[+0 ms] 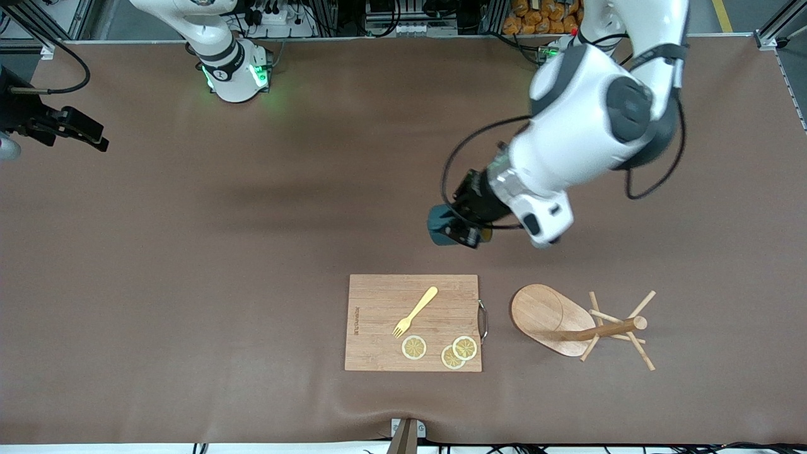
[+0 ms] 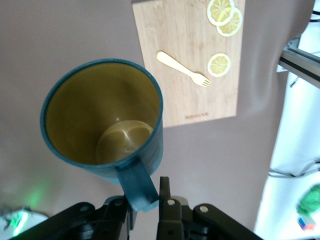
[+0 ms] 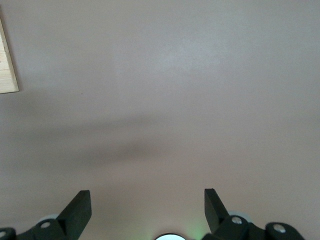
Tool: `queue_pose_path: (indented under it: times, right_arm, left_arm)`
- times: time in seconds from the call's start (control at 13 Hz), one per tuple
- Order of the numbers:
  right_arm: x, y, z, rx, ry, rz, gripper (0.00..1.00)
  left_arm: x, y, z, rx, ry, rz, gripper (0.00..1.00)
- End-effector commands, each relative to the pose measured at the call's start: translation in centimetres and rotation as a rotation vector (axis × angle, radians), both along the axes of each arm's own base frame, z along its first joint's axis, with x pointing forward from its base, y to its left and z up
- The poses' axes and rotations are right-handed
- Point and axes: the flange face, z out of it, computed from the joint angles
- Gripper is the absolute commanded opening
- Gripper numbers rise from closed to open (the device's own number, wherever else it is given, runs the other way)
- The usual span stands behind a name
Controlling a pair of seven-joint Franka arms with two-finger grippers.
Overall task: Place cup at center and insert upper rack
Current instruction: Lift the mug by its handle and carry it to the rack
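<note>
Near the surface's (image 1: 189,284) camera-side edge lies a wooden cutting board (image 1: 384,340) carrying a yellow fork (image 1: 415,311) and three lemon slices (image 1: 414,347). Beside it, toward the left arm's end, the upper rack (image 1: 570,323) stands upright on its base. The left hand (image 1: 470,224) is up in the air over bare surface around the middle, gripping the cup (image 2: 102,117) by its handle. The right hand (image 1: 75,129) waits at the right arm's end, fingers (image 3: 77,210) spread wide.

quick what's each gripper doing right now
Left gripper: shut on the cup handle, over bare table.
Right gripper: open, empty, waiting.
</note>
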Motion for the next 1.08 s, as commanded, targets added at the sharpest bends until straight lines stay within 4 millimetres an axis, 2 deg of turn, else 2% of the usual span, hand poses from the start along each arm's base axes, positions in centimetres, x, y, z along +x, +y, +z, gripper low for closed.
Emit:
queue_pose_path:
  times: [0.0,0.31,0.46,0.62,1.0]
  right_arm:
    - [-0.4,0.4,-0.3,-0.004,0.006,-0.003,1.00]
    - [-0.5,0.8,-0.7,-0.006,0.020,-0.016,1.00]
    - [-0.5,1.2,-0.7,-0.006,0.021,-0.006,1.00]
    - [-0.8,1.9,-0.6,-0.020,0.009,0.013,1.00]
    - [-1.3,1.9,-0.5,-0.020,0.002,0.013,1.00]
  left_arm:
    - [1.6,4.2,1.0,-0.123,-0.001,0.008,0.00]
    - [5.0,11.4,1.6,-0.334,-0.042,0.033,0.00]
    - [6.0,14.6,0.2,-0.399,-0.051,-0.006,0.00]
    - [7.1,16.9,-1.7,-0.485,-0.053,-0.042,0.00]
    - [9.8,23.2,-6.9,-0.615,-0.087,-0.041,0.00]
